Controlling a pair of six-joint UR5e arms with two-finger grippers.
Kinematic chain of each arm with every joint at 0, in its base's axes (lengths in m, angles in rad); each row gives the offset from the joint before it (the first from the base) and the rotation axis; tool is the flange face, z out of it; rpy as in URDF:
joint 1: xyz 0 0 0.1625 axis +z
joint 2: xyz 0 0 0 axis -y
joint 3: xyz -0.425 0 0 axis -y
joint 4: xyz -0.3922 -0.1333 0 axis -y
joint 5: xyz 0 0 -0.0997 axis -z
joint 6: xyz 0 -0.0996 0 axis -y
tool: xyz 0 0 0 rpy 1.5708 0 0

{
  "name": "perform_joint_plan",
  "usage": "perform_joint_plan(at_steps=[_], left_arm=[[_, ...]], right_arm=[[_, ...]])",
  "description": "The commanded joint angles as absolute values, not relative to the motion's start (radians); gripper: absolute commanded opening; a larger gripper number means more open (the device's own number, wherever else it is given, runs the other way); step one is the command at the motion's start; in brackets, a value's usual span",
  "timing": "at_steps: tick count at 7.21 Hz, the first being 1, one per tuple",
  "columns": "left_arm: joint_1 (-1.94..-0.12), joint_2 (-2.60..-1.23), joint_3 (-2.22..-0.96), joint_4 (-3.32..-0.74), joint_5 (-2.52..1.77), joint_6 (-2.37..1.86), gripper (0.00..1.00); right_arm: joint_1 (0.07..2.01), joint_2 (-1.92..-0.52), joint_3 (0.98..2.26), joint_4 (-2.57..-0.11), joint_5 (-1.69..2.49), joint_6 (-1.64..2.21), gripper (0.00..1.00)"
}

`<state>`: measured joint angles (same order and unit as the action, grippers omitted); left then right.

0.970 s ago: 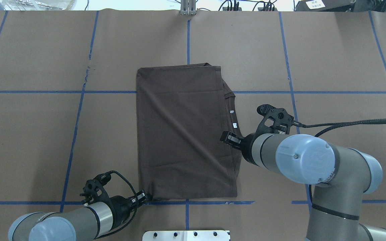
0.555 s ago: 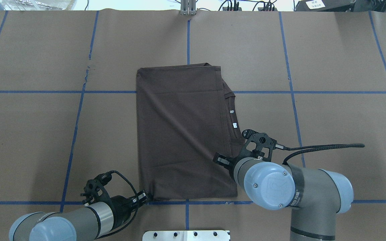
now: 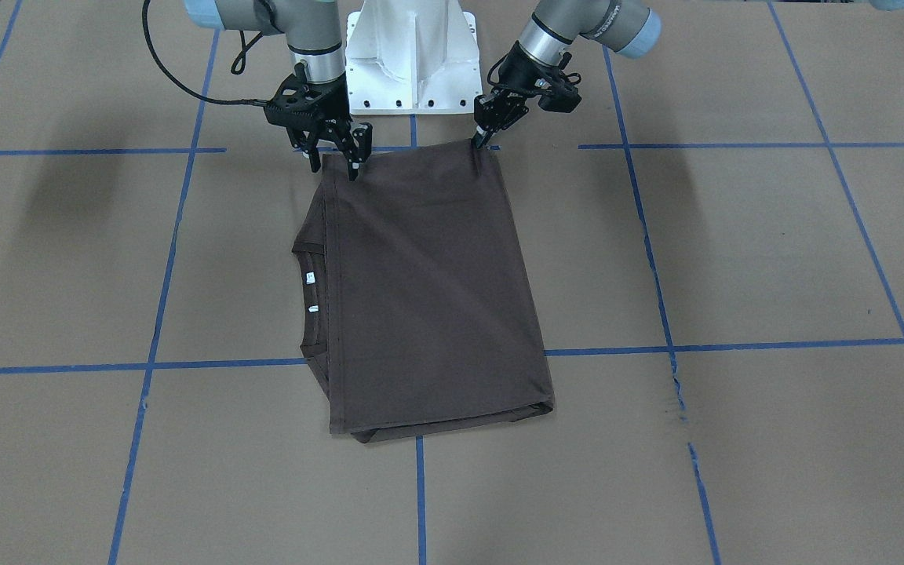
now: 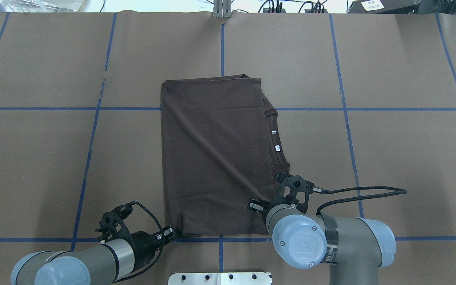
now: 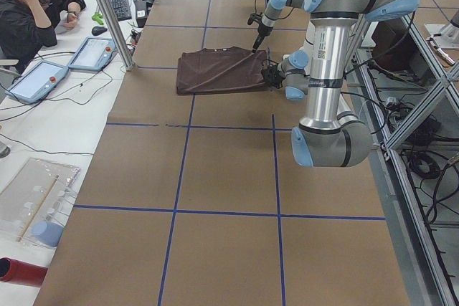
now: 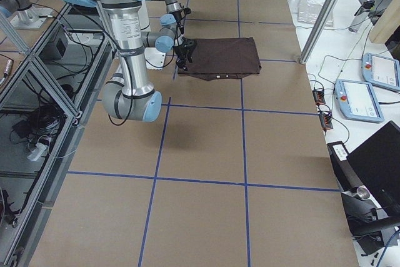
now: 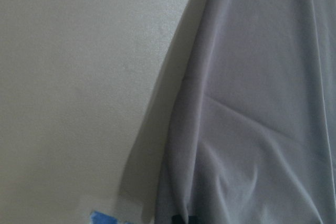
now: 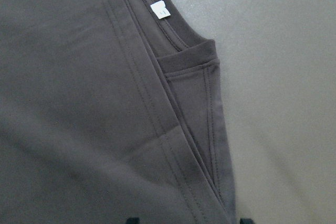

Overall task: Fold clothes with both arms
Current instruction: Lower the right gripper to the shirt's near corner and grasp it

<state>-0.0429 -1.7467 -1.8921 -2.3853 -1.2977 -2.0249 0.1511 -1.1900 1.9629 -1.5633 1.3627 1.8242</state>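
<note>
The shirt (image 3: 428, 298) lies on the worktop (image 3: 734, 251), already folded to a rectangle. Left pincer (image 3: 482, 140) is clenched on its near-left corner; right pincer (image 3: 334, 163) hangs released over its near-right corner. Another fold seems due

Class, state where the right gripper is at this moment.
In the overhead view the right gripper sits low and right of centre, at the T-shirt's robot-side right corner, just below the collar.
</note>
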Motion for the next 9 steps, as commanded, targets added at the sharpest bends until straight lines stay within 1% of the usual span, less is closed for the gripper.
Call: perform_joint_plan(at_steps=[1,8,9], left_arm=[[-0.043,-1.749,-1.891,-2.385,-1.298,-2.025,0.00],[-0.043,-1.747,-1.893,-2.385,-1.298,-2.025,0.00],[-0.043,-1.749,-1.891,-2.385,-1.299,-2.025,0.00]], right_arm=[[0.137,-1.189,1.938,-1.563,1.356,1.822,0.70],[0.127,-1.189,1.913,-1.563,1.356,1.822,0.70],[0.127,-1.189,1.913,-1.563,1.356,1.822,0.68]])
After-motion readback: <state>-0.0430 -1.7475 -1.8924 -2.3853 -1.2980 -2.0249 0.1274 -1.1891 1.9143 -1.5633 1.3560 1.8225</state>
